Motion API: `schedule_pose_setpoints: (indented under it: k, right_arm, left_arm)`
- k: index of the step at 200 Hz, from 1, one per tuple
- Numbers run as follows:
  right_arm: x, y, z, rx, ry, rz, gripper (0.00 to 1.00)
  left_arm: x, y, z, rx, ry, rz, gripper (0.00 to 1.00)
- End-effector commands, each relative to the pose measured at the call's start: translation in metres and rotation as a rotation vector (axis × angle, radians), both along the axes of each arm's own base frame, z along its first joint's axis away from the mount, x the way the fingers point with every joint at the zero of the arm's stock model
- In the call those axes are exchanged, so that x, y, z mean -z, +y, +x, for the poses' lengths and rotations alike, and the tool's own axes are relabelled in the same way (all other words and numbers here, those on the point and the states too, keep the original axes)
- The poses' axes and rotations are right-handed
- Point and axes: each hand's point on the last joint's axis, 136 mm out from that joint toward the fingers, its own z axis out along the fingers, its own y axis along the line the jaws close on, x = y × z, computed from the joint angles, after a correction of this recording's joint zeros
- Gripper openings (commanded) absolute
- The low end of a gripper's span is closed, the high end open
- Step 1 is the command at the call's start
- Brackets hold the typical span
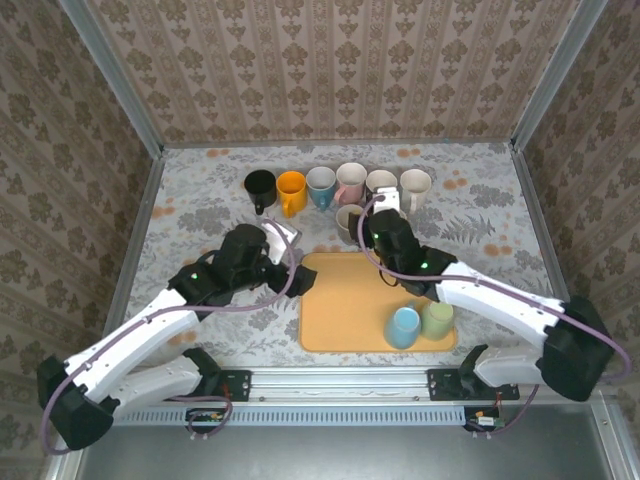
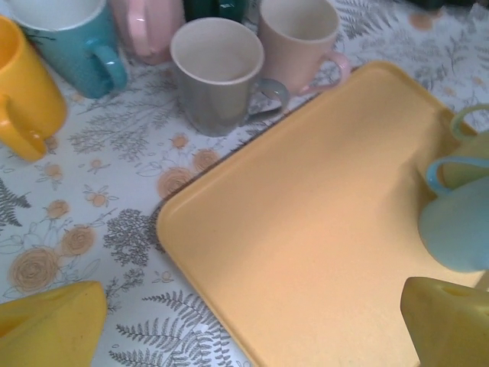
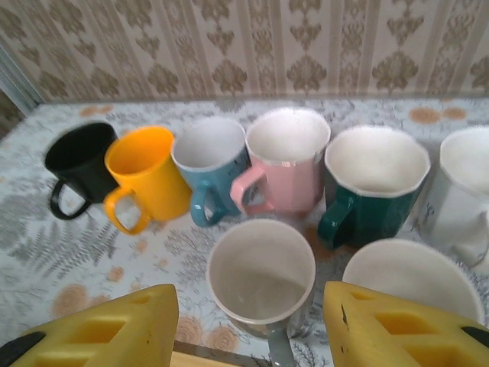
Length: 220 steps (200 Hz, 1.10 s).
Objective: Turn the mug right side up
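A grey mug (image 3: 261,275) stands upright on the flowered table, just beyond the orange tray's (image 1: 350,310) far edge; it shows too from above (image 1: 349,222) and in the left wrist view (image 2: 216,73). My right gripper (image 3: 248,306) is open with a yellow finger on each side of this mug, both apart from its wall. On the tray's near right corner, a light blue mug (image 1: 404,326) and a light green mug (image 1: 437,318) sit upside down. My left gripper (image 2: 252,321) is open over the tray's left edge (image 2: 183,229), holding nothing.
A row of upright mugs lines the back: black (image 3: 80,164), orange (image 3: 145,172), blue (image 3: 210,157), pink (image 3: 286,157), dark green (image 3: 374,180), white (image 3: 466,191). A beige mug (image 2: 298,38) stands right of the grey one. Walls enclose the table.
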Motion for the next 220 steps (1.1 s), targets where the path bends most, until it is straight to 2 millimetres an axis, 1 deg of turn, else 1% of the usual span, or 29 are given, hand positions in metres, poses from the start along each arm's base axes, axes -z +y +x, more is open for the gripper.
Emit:
schedule_pose_setpoints:
  k: [1,15,32,44,70,83,104,122,152,177,202,220]
  right_arm:
    - [-0.028,-0.019,-0.017,-0.005,-0.017,-0.025,0.53]
    - [-0.046,-0.039,-0.025,0.031,-0.045,0.013,0.52]
    - [-0.059,-0.068,-0.035,0.094,-0.029,0.058,0.53]
    - [-0.068,-0.083,-0.043,0.102,-0.026,0.089,0.53]
    - [-0.089,-0.108,-0.063,0.107,-0.096,0.117,0.55]
    - [-0.097,-0.119,-0.073,0.116,-0.128,0.124,0.55]
    - [-0.104,-0.133,-0.087,0.127,-0.155,0.122,0.56]
    - [-0.108,-0.142,-0.097,0.135,-0.177,0.122,0.57]
    - [-0.111,-0.151,-0.108,0.136,-0.193,0.111,0.58]
    - [-0.111,-0.157,-0.115,0.136,-0.204,0.105,0.58]
    - [-0.107,-0.158,-0.119,0.133,-0.203,0.103,0.59]
    - [-0.104,-0.159,-0.120,0.131,-0.200,0.101,0.59]
  left_arm:
    - [-0.005,-0.018,-0.012,0.053,-0.008,0.064,1.00]
    - [-0.001,-0.035,-0.024,0.105,-0.010,0.119,1.00]
    - [0.001,-0.059,-0.038,0.155,-0.014,0.152,1.00]
    - [0.004,-0.077,-0.048,0.189,0.007,0.165,1.00]
    - [0.014,-0.116,-0.066,0.242,0.042,0.208,1.00]
    - [0.013,-0.138,-0.078,0.282,0.073,0.201,1.00]
    - [0.013,-0.171,-0.091,0.342,0.123,0.209,1.00]
    - [0.021,-0.192,-0.095,0.368,0.176,0.225,1.00]
    - [0.039,-0.216,-0.104,0.408,0.259,0.242,1.00]
    - [0.056,-0.229,-0.113,0.446,0.318,0.283,1.00]
    - [0.074,-0.234,-0.116,0.452,0.361,0.323,1.00]
    - [0.089,-0.233,-0.118,0.460,0.379,0.367,1.00]
